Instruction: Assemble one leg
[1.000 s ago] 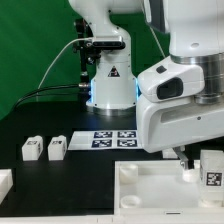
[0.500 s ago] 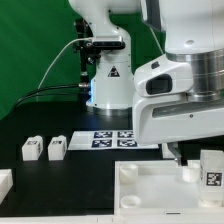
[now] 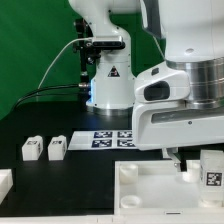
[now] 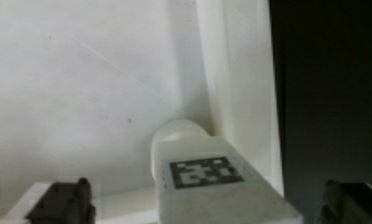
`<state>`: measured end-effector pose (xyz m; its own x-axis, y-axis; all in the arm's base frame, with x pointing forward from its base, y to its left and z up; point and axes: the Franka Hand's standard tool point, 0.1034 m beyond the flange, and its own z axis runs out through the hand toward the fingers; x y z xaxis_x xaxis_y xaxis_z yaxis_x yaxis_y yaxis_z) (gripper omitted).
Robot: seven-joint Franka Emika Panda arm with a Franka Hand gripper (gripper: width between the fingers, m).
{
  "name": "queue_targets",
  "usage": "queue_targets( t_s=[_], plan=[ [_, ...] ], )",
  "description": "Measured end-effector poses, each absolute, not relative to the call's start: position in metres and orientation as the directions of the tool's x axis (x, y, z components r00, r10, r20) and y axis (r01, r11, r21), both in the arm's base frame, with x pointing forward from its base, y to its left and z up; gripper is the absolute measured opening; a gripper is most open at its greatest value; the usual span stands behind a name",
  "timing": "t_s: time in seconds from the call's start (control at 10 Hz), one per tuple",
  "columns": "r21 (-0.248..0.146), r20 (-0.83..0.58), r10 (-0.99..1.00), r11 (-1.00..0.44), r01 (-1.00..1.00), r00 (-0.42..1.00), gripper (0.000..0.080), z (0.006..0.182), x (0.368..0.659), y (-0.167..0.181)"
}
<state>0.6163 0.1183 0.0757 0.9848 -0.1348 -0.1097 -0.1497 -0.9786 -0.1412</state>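
End effector (image 4: 206,205) is open. In the wrist view we see both dark fingers (image 4: 62,201) spread wide, with the leg (image 4: 204,168) between them and a gap on each side, so nothing is clamped. The leg is a chunky white block with its black-and-white tag facing the wrist camera. It sits on the white panel (image 4: 76,90), just beside the panel's raised rim. Past that rim we see only black worktop (image 4: 334,80).

Exterior view: the same leg (image 3: 212,170) stands upright on the panel (image 3: 140,195), tag toward the camera. The panel lies at the worktop's near edge, toward the near corner on the exterior view's right. The arm's white wrist housing (image 3: 185,110) hangs right over it and hides most of the end effector. Only one fingertip shows below it, near the leg on the exterior view's left side. We can't tell from this view whether that fingertip touches the panel.

A spare leg (image 3: 31,148) and a second spare leg (image 3: 56,148) lie side by side, close but apart, toward the worktop's edge on the exterior view's left, well apart from the panel. The marker board (image 3: 112,138) lies flat toward the far edge, just in front of the robot base (image 3: 110,85). A white part (image 3: 5,182) is cut off at the near corner on the exterior view's left; we can't tell what it is.
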Motion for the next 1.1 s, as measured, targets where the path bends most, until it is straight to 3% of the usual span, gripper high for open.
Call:
queue_targets(
  t_s=[0.1,0.3,0.7,0.9,1.1],
  plan=[
    [-0.141,-0.11,-0.134,-0.979,-0.149,0.985,0.0636,0.0756,0.6161,0.1185],
    [-0.14,-0.11,-0.135,-0.979,-0.15,0.985,0.0288,0.0754,0.616,0.1179],
    [-0.137,-0.115,-0.174,-0.972,-0.189,0.978,0.0292,0.0755,0.6162,0.1182],
    [-0.086,-0.141,-0.533,-0.833,-0.547,0.834,0.0292,0.0767,0.6183,0.1237],
    [-0.051,-0.176,-0.796,-0.58,-0.813,0.579,0.0293,0.0748,0.6206,0.1238]
  ],
)
